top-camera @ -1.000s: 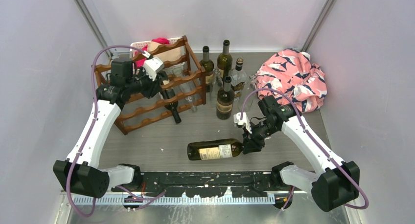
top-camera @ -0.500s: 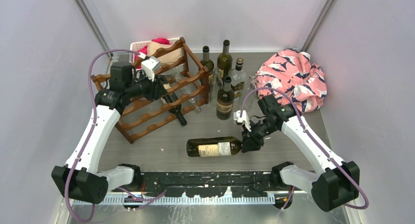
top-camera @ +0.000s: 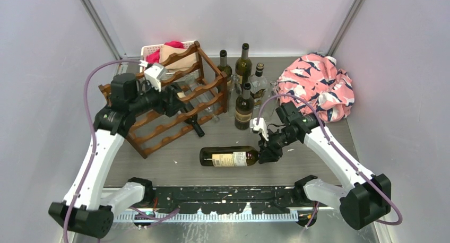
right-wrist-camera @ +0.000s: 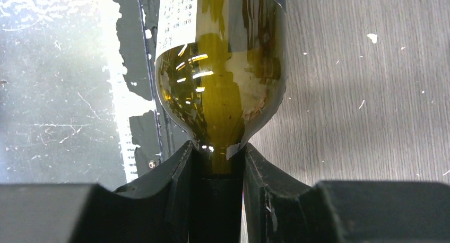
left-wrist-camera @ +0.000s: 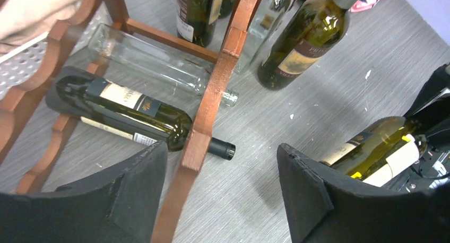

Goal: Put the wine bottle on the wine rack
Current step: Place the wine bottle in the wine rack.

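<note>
The right hand (top-camera: 267, 150) (right-wrist-camera: 217, 153) is clenched on the neck of a green wine bottle (top-camera: 228, 157) (right-wrist-camera: 223, 68). Its two black fingers (right-wrist-camera: 178, 174) press the neck from both sides. The wine bottle is held level above the gray desk (top-camera: 175, 163). Its neck points to 3 o'clock, into the hand, and its bottom points to 9 o'clock. It has a pale label on its side. It is not on the wine rack; it is held above the desk near the front edge.

The left hand (top-camera: 174, 100) (left-wrist-camera: 220, 147) is released. Its fingers (left-wrist-camera: 132, 190) stand wide apart and hold nothing. It hangs over the right end of the wine rack (top-camera: 159, 129) (left-wrist-camera: 212, 100). In the left wrist view the rack's end post shows between the fingers, close to one of them. I cannot tell if they touch.

The wine rack is dark red-brown wood with wavy rails. It sits at 10 o'clock from the held wine bottle, turned at a slant. A dark bottle (top-camera: 188, 114) (left-wrist-camera: 127, 113) lies in it, and its black cap sticks out past the post. A clear bottle (left-wrist-camera: 154, 60) lies just behind that one.

At 12 o'clock from the held wine bottle, a few more bottles stand upright (top-camera: 244, 107). At 2 o'clock a pink cloth (top-camera: 318, 86) with a dark and white pattern lies in a heap. Behind the rack, at 11 o'clock, is a white basket (top-camera: 151, 49).
</note>
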Controlling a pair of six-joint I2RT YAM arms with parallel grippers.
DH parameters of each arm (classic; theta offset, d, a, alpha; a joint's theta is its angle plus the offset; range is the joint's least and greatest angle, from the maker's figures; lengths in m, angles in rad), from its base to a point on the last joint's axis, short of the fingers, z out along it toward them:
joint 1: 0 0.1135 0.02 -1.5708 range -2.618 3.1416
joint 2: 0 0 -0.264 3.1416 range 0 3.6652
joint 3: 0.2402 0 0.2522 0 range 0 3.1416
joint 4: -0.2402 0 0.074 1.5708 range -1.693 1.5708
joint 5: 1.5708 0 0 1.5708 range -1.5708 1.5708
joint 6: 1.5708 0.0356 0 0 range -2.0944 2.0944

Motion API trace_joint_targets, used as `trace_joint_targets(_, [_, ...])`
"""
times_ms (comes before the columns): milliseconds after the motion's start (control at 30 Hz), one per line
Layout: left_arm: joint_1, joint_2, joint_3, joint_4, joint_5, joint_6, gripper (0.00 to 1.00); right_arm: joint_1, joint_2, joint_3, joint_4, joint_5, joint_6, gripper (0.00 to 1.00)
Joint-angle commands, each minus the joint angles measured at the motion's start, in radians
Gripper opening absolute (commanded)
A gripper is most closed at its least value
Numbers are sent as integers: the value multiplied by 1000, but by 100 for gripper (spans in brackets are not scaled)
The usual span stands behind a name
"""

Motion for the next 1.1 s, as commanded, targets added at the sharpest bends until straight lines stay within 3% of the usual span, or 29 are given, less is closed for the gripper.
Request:
trace_joint_targets(0, [-3,-127,10,1,-42,-74,77,40,-6,94,26,-46,25,1])
trace_joint_targets(233, [-3,-311,-46,18,-77,-169,83,72,77,245,-196,37,-50,1])
trace_joint_targets(433, [-3,-413,-89,38,-99,-213,89,160,93,355,-245,112,54,1])
trace_joint_targets(533, [-3,-452,-108,66,-121,-216,93,235,49,334,-88,165,216,1])
trace_joint_targets(733, [-3,-491,-168,188,-111,-218,97,444,-80,119,428,392,559,1])
trace_joint_targets(900, [-3,-512,-264,285,-150,-143,97,589,-44,36,657,566,716,1])
trace_joint_targets(1067, [-3,-568,-336,336,-189,-106,97,691,-8,15,842,680,746,1])
